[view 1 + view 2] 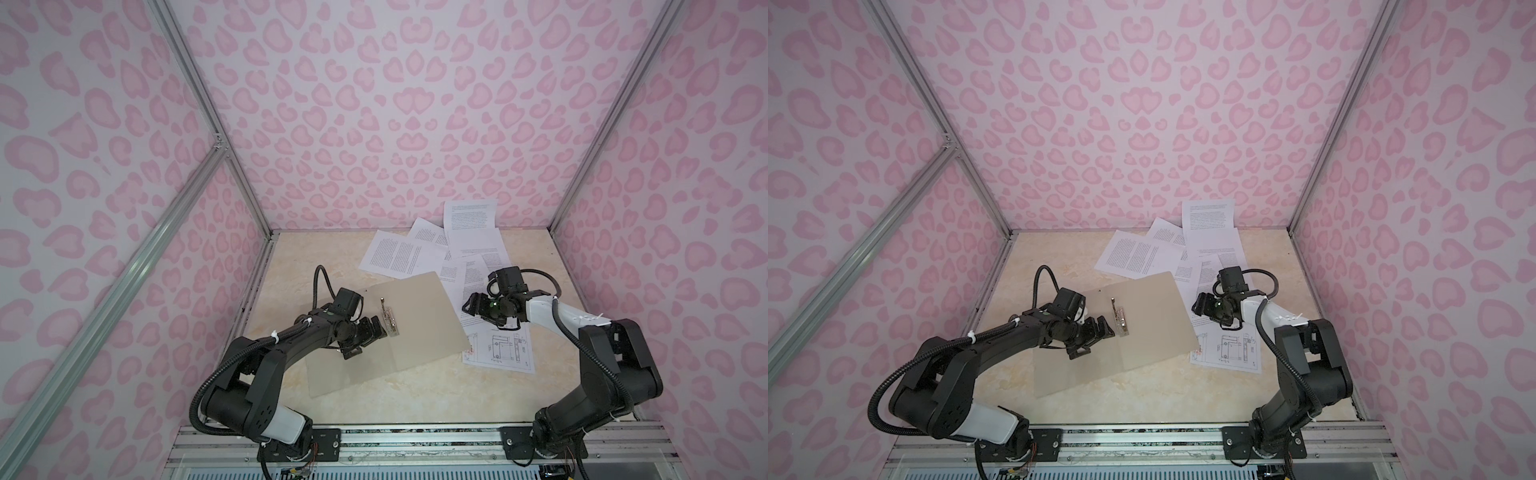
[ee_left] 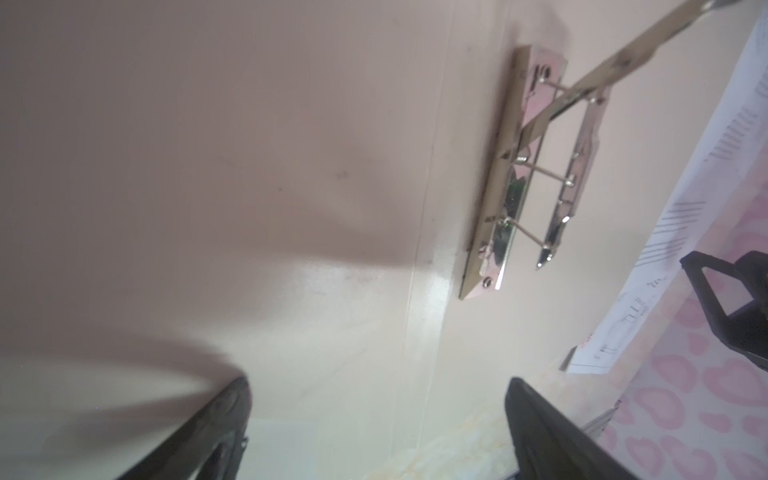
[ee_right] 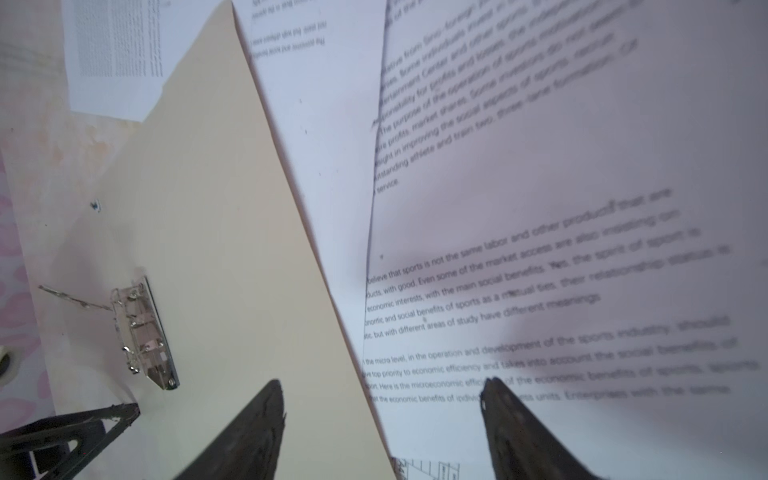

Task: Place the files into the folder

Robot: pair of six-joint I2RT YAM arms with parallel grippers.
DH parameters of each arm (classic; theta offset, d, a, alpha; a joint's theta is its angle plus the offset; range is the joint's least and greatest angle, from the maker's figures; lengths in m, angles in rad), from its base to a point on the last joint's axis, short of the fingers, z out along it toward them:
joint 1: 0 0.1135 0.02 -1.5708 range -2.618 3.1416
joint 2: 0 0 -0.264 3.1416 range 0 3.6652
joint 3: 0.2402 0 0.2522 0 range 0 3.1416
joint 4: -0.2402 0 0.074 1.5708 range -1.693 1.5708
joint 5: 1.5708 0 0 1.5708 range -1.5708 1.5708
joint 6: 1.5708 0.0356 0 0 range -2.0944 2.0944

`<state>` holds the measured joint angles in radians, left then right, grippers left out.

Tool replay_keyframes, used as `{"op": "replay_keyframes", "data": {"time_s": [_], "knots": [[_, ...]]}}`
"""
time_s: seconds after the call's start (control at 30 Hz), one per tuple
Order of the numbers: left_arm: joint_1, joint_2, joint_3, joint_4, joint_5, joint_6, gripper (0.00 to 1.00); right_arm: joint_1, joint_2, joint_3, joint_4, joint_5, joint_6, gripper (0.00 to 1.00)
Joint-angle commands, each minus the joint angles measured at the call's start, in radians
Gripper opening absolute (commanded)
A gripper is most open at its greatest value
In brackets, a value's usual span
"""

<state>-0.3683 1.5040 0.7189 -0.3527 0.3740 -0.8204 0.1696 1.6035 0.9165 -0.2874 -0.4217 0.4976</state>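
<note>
Gathering step: files [image 1: 395, 253] lie scattered far-right of the open folder [image 1: 415, 324] mid-counter, left fingers [image 2: 552, 436] and right fingers [image 3: 523, 436] both wide and empty, so the right likely must next pinch a sheet.

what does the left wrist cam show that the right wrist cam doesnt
Only the left wrist view: the fold crease of the folder beside its metal clip, and that clip's prongs close up. Only the right wrist view: text sheets with legible paragraphs, the folder's edge lying over them. Both: the folder, the metal clip with its lever raised, a corner of the drawing sheet, and the left hand and right hand, both open.
</note>
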Motion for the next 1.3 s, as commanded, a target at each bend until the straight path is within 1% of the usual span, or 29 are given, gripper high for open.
{"op": "replay_keyframes", "data": {"time_s": [0.0, 0.1, 0.17, 0.2, 0.33, 0.37, 0.43, 0.5, 0.57, 0.63, 0.67, 0.73, 0.8, 0.93, 1.03, 1.2, 1.27], "knots": [[0.068, -0.001, -0.055, -0.207, -0.172, 0.027, 0.98, -0.034, 0.032, 0.051, 0.038, -0.01, 0.011, 0.77], [0.141, -0.024, -0.044, -0.244, -0.173, 0.061, 0.98, -0.052, 0.098, 0.126, 0.08, -0.017, 0.006, 0.76], [0.178, -0.024, -0.022, -0.255, -0.163, 0.089, 0.98, -0.058, 0.16, 0.183, 0.103, -0.049, -0.01, 0.74], [0.192, -0.018, -0.003, -0.266, -0.157, 0.1, 0.98, -0.056, 0.199, 0.227, 0.086, -0.055, -0.023, 0.73], [0.198, -0.007, 0.068, -0.272, -0.067, 0.138, 0.97, -0.057, 0.325, 0.353, 0.075, -0.1, -0.065, 0.72], [0.198, -0.021, 0.077, -0.276, -0.065, 0.139, 0.97, -0.057, 0.346, 0.376, 0.075, -0.104, -0.072, 0.72], [0.199, -0.072, 0.105, -0.306, -0.098, 0.132, 0.98, -0.056, 0.39, 0.43, 0.057, -0.073, -0.091, 0.72], [0.191, -0.136, 0.141, -0.341, -0.15, 0.127, 0.98, -0.056, 0.429, 0.485, 0.03, -0.051, -0.116, 0.73], [0.163, -0.19, 0.196, -0.359, -0.19, 0.14, 0.97, -0.059, 0.477, 0.549, -0.002, -0.049, -0.14, 0.73], [0.09, -0.202, 0.28, -0.363, -0.218, 0.17, 0.97, -0.062, 0.528, 0.625, -0.026, -0.058, -0.158, 0.72], [0.052, -0.188, 0.315, -0.355, -0.213, 0.183, 0.98, -0.062, 0.546, 0.644, -0.025, -0.062, -0.161, 0.72], [-0.022, -0.127, 0.391, -0.317, -0.162, 0.207, 0.98, -0.063, 0.586, 0.691, -0.033, -0.062, -0.164, 0.72], [-0.083, -0.031, 0.47, -0.29, -0.117, 0.217, 0.98, -0.066, 0.631, 0.745, -0.043, -0.077, -0.165, 0.72], [-0.184, 0.132, 0.617, -0.25, -0.077, 0.216, 0.98, -0.067, 0.682, 0.818, -0.06, -0.105, -0.172, 0.72], [-0.215, 0.278, 0.736, -0.218, -0.011, 0.181, 0.97, -0.068, 0.733, 0.853, -0.082, -0.131, -0.175, 0.7], [-0.226, 0.505, 0.879, -0.142, 0.079, 0.131, 0.98, -0.07, 0.733, 0.807, -0.023, -0.245, -0.134, 0.68], [-0.231, 0.576, 0.927, -0.112, 0.092, 0.128, 0.98, -0.074, 0.718, 0.769, 0.029, -0.282, -0.107, 0.69]]}}
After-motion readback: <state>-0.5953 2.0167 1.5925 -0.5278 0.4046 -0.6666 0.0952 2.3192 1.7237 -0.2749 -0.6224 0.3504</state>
